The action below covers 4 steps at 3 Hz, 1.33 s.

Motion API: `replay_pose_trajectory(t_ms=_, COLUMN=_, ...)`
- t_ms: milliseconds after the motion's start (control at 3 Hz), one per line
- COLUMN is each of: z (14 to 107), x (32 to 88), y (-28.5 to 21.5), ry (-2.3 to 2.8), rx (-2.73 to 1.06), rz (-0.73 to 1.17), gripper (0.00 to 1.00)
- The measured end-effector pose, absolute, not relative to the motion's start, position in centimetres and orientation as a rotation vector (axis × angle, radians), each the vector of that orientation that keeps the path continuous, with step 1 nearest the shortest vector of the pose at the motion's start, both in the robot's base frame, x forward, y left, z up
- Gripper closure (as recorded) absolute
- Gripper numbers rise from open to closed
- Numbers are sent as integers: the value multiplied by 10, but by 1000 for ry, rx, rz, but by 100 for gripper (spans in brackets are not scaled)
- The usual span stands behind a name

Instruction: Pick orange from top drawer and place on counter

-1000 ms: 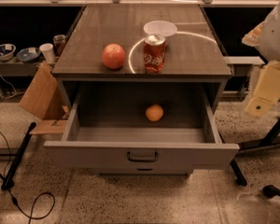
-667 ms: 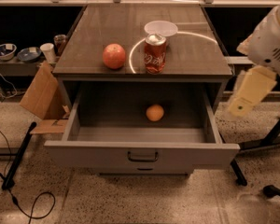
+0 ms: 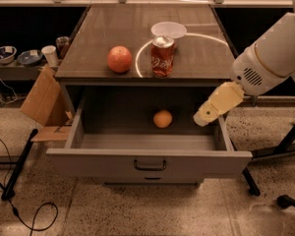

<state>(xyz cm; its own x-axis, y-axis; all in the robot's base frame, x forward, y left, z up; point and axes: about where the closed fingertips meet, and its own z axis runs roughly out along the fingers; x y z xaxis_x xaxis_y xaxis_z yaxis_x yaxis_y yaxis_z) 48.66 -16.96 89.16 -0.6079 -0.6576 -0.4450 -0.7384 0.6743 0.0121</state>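
Observation:
The orange (image 3: 162,118) is small and round and lies on the floor of the open top drawer (image 3: 148,161), right of its middle. The drawer is pulled out, with a dark pull handle on its front panel. The counter (image 3: 103,38) above it is dark wood grain with a curved light reflection. The arm reaches in from the right; its pale yellow gripper (image 3: 206,116) hangs over the drawer's right side, a short way right of the orange and apart from it.
On the counter stand a red soda can (image 3: 162,56), a white bowl (image 3: 168,30) behind it and a larger reddish apple-like fruit (image 3: 120,59). A cardboard piece (image 3: 43,98) leans at the cabinet's left. Black stand legs (image 3: 19,166) and cables lie on the floor.
The arm has swung in from the right and lowered; the gripper now hangs over the drawer's right side, closer to the orange. The objects have not moved.

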Motion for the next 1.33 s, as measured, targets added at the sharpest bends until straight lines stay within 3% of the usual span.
replay_pose_trajectory(t_ms=667, z=851, x=527, y=-124, ry=2518, rx=-828, rz=435, gripper=0)
replay_pose_trajectory(t_ms=1333, z=796, x=553, y=-112, ry=2527, rx=-744, rz=484, gripper=0)
